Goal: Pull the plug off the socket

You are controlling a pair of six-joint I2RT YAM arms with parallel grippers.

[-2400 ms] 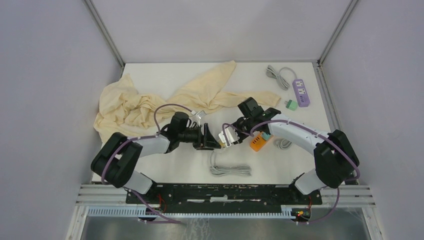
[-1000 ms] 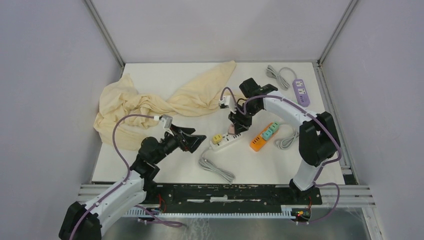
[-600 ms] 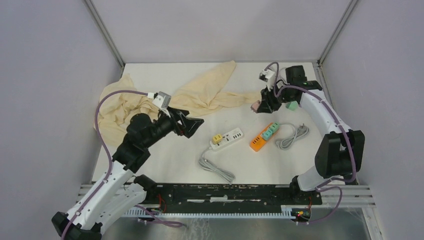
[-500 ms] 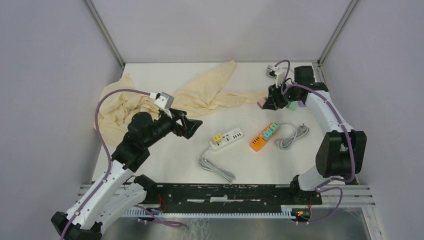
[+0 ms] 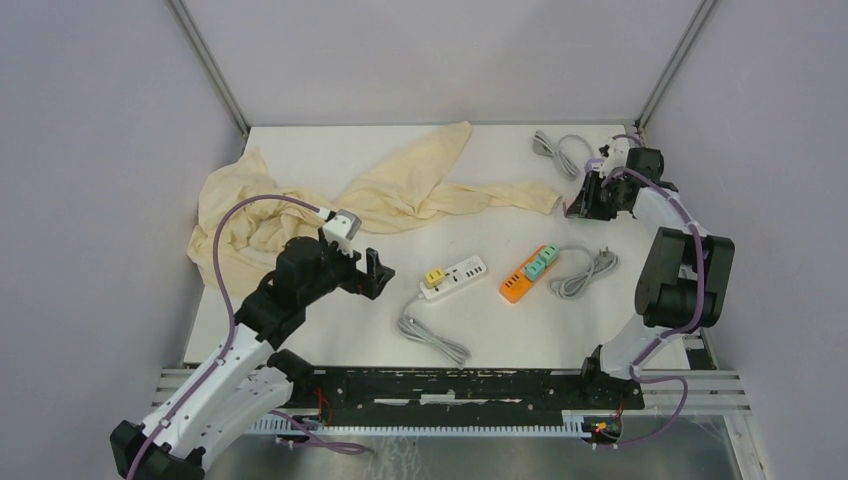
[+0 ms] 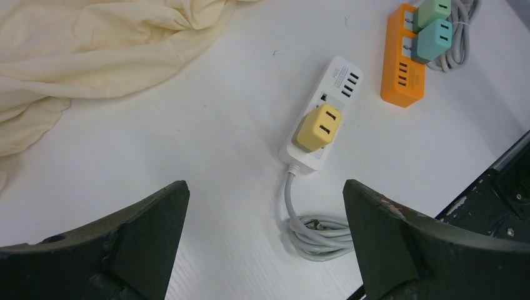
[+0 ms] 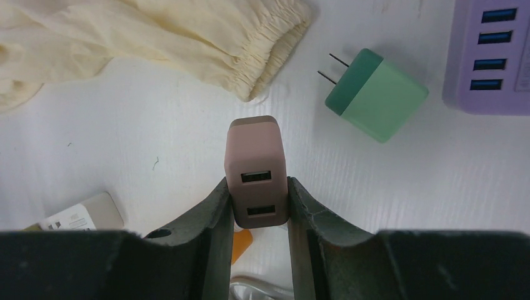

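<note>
The right jaws clamp a dusty-pink USB charger plug point(image 7: 256, 147) by its sides. The left jaws gape wide to the left of the white power strip point(image 6: 325, 112), touching nothing.

close right wrist view perhaps shares overhead's white strip point(image 7: 81, 215).

A robot test cell in a laboratory is shown. A white table point(image 5: 340, 328) is enclosed by plain grey panels point(image 5: 90, 200) held in aluminium posts point(image 5: 207, 65), and a left arm point(image 5: 300, 275) and a right arm point(image 5: 685, 275) are bolted to a black rail point(image 5: 440, 385) at its near edge.
</note>
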